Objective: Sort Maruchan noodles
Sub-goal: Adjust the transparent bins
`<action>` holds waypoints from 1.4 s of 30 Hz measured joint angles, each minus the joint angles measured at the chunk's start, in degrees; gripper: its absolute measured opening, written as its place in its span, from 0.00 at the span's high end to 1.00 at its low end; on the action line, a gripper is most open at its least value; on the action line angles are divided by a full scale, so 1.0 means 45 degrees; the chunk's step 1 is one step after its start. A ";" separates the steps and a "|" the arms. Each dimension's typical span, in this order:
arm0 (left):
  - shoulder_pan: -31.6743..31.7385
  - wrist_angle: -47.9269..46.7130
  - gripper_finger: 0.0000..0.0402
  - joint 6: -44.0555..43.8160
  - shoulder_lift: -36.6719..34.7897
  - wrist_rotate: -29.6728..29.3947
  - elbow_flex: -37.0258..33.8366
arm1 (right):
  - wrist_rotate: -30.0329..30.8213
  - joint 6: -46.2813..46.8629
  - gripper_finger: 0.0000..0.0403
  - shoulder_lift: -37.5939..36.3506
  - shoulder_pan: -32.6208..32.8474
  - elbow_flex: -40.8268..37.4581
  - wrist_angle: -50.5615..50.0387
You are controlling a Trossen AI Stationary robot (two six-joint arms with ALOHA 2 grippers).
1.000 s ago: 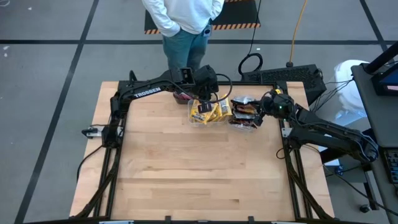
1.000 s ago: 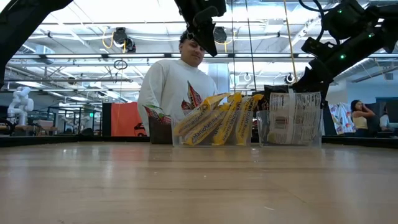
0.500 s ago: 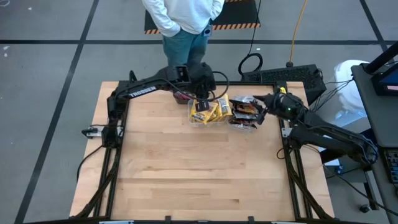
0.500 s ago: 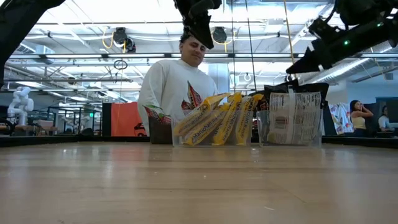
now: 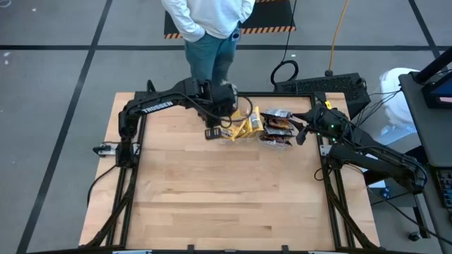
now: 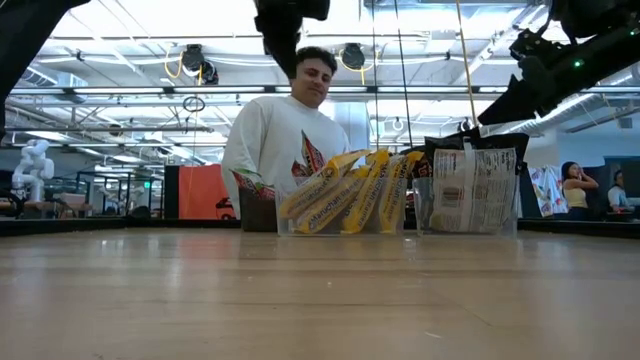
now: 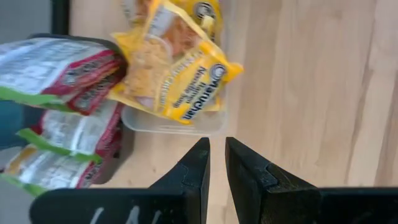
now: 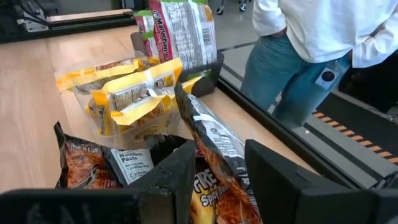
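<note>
Presently, my holdings at the far edge of the table (image 5: 212, 197):

Item: left gripper (image 5: 212, 133). It hangs above the wood just left of the middle tub, off the tub's near-left corner. My left wrist view shows its two fingers (image 7: 194, 167) nearly together, a thin slit between them, nothing in it.

Item: right gripper (image 5: 302, 131). It hovers at the right side of the right-hand tub, raised above the packets. Fingers (image 8: 268, 167) are spread apart, empty; a dark packet stands up between them, farther off.

Item: yellow packets (image 6: 345, 190). Several, leaning on edge in the clear middle tub (image 6: 340, 226), tops fanned rightward in the low view.

Item: dark brown-black packets (image 5: 277, 125). Standing upright in the clear right tub (image 6: 468, 205), touching its walls, one white label facing the low camera.

Item: green-edged packets (image 7: 59, 99). Stacked in a dark box (image 8: 205, 74) just beside the middle tub, on its left.

Item: one person (image 6: 285, 150), white top, standing behind the table's far edge.
</note>
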 joint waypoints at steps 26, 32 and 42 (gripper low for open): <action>-0.0038 0.7277 0.86 -0.0678 -0.3351 0.0329 -0.9386 | 0.0379 0.0410 0.67 -0.0252 -0.0005 0.0015 -0.1234; 0.0041 1.0806 0.86 -0.0735 -0.4051 0.0334 -1.1888 | 0.0392 0.0560 0.67 -0.0262 -0.0006 0.0015 -0.1235; 0.0858 1.4696 0.86 -0.0550 -0.4075 0.0294 -1.4038 | 0.0393 0.0803 0.67 -0.0262 -0.0015 0.0015 -0.1239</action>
